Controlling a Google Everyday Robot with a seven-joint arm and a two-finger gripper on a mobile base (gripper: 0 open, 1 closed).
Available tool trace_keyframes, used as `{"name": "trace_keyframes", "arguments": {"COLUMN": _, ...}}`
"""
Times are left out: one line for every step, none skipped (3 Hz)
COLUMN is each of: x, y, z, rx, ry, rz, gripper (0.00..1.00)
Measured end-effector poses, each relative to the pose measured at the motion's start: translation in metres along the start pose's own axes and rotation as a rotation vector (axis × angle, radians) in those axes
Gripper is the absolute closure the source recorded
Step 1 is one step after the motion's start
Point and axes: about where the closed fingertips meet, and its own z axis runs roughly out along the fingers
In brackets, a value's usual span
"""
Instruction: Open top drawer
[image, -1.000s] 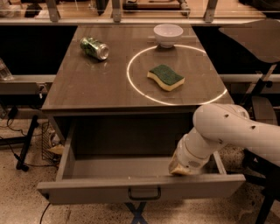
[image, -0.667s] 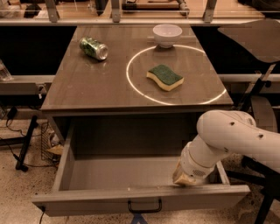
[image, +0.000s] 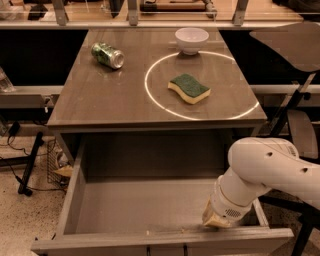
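Standing by the desk (image: 100, 100), I saw that its top drawer (image: 140, 205) hung far out beneath the front edge, the deep box bare inside and its front panel nearest to me. I judged the opening all but done.

The white arm (image: 270, 165) reached in from the right and bent down over the drawer's right front corner. Its hand (image: 216, 220) sat low inside the box, right against the inner face of the front panel. That looked to me like a way of hooking the panel from behind and drawing it outward. Whether the hand was wide, narrow or holding anything I could not tell, since only its tan tip showed.

On the desk a thin white ring (image: 150, 95) was marked, with a green and yellow sponge (image: 189, 88) lying inside it. A white bowl (image: 192, 39) stood at the ring's far edge, and a green can (image: 108, 55) lay on its side well to the left. None of these sat near the drawer, so nothing on top blocked it. Dark chair frames (image: 300, 130) crowded the arm's right side.
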Motion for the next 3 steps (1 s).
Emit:
{"name": "trace_keyframes", "arguments": {"x": -0.002, "y": -0.004, "z": -0.010, "rx": 0.034, "ry": -0.013, "rz": -0.001, "gripper": 1.00}}
{"name": "trace_keyframes", "arguments": {"x": -0.007, "y": -0.018, "z": -0.027, "rx": 0.085, "ry": -0.036, "rz": -0.009, "gripper": 1.00}}
{"name": "trace_keyframes", "arguments": {"x": -0.008, "y": -0.045, "z": -0.079, "rx": 0.209, "ry": -0.096, "rz": -0.015, "gripper": 1.00}}
